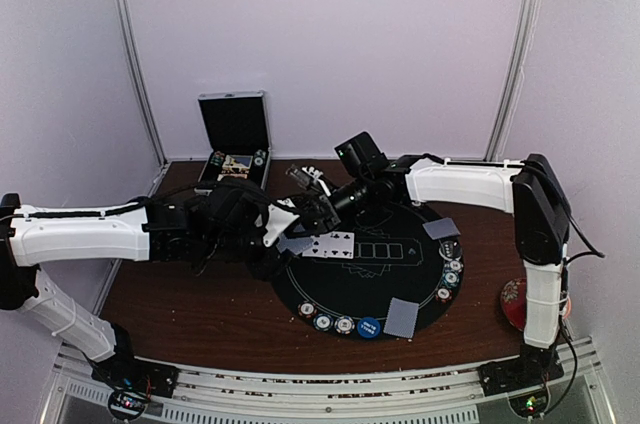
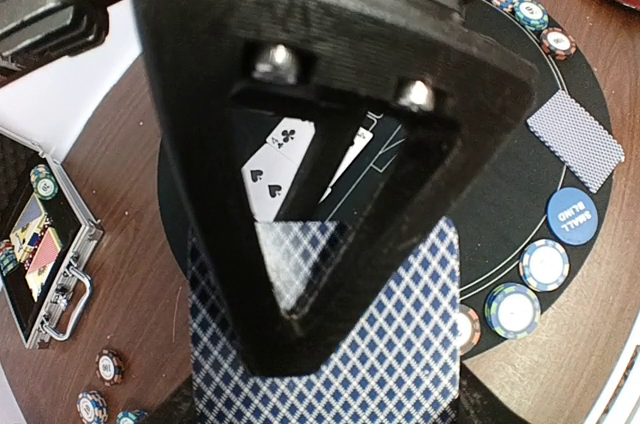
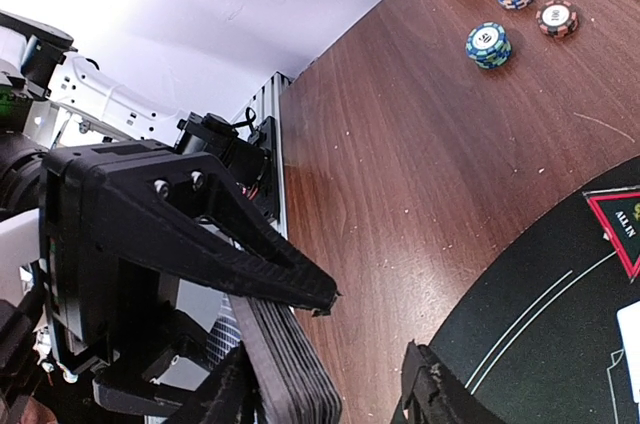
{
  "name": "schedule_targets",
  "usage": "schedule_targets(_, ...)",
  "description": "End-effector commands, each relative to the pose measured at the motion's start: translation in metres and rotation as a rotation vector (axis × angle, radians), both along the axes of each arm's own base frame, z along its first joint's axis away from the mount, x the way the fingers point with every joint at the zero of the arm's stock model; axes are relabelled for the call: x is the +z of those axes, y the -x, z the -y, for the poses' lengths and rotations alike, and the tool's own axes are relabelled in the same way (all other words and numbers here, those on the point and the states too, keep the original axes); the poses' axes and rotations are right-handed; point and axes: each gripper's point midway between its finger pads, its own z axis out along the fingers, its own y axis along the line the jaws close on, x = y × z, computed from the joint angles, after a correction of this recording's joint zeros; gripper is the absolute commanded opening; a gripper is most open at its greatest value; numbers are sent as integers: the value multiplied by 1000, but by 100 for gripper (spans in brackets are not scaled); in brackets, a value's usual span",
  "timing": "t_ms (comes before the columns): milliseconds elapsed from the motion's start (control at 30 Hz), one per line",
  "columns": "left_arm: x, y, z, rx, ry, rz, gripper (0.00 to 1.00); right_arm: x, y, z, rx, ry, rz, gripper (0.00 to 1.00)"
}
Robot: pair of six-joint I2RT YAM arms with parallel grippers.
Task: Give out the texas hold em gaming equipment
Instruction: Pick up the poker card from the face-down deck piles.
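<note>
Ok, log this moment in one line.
left gripper: shut on deck | right gripper: open near deck | mat: face-up cards, chips

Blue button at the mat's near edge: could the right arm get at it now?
Probably yes: the blue button lies uncovered on the mat, the right gripper is open, and nothing stands between them.

Left claw [image 1: 283, 236] clamped, right claw [image 1: 312, 194] agape
</note>
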Motion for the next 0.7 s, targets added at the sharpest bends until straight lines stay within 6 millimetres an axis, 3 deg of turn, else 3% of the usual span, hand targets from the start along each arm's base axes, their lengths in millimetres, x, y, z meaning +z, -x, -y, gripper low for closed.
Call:
schedule_targets(0, 16, -1, 10, -22, 63, 36, 64, -11, -12, 6, -37, 28, 3, 45)
schedule_targets(100, 16, -1, 10, -20, 64, 36, 64, -15, -14, 8, -45, 45, 8, 36)
schedule_targets(333, 17, -2, 9, -16, 66, 40, 64, -25, -21, 18, -53, 87, 5, 34)
schedule_targets(667, 15, -2, 9, -14, 59, 39, 65, -9, -11, 23, -6, 55, -6, 24)
